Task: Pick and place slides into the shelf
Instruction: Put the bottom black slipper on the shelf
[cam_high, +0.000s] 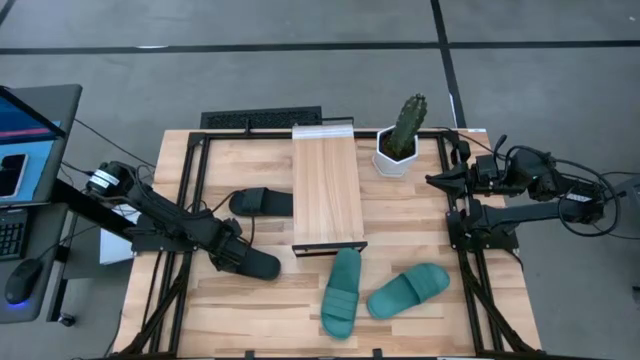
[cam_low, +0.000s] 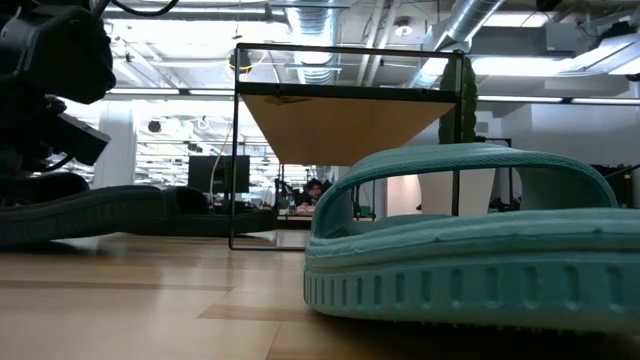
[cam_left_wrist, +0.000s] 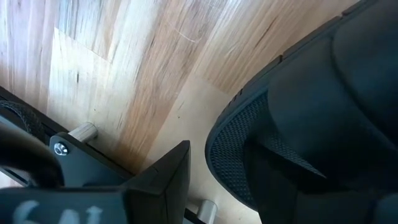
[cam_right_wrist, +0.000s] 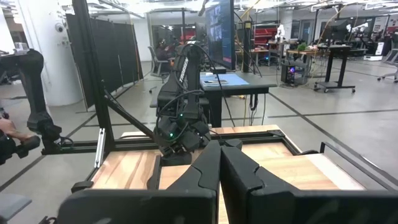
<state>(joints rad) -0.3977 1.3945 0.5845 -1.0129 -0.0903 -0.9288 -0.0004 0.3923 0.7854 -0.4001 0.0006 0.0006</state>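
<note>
Two black slides lie on the table left of the shelf (cam_high: 328, 190): one (cam_high: 262, 201) close beside it, the other (cam_high: 258, 264) nearer the front. My left gripper (cam_high: 235, 250) points steeply down over the left end of the nearer black slide (cam_left_wrist: 298, 124), open. One finger (cam_left_wrist: 168, 180) stands just off the slide's rim, with bare wood between. Two teal slides (cam_high: 342, 290) (cam_high: 408, 290) lie sole-down in front of the shelf. My right gripper (cam_right_wrist: 219, 163) is shut, held level above the table's right side. My left gripper: the one finger that shows stands clear of the black slide's rim (cam_left_wrist: 214, 146). The other finger is lost against the dark slide, so I cannot tell whether it touches.
A potted cactus (cam_high: 402, 135) stands right of the shelf's far end. Black frame rails (cam_high: 190, 200) run along the table's left and right sides. A desk with a monitor (cam_high: 30, 130) sits off the left edge. In the low view a teal slide (cam_low: 470, 250) fills the foreground.
</note>
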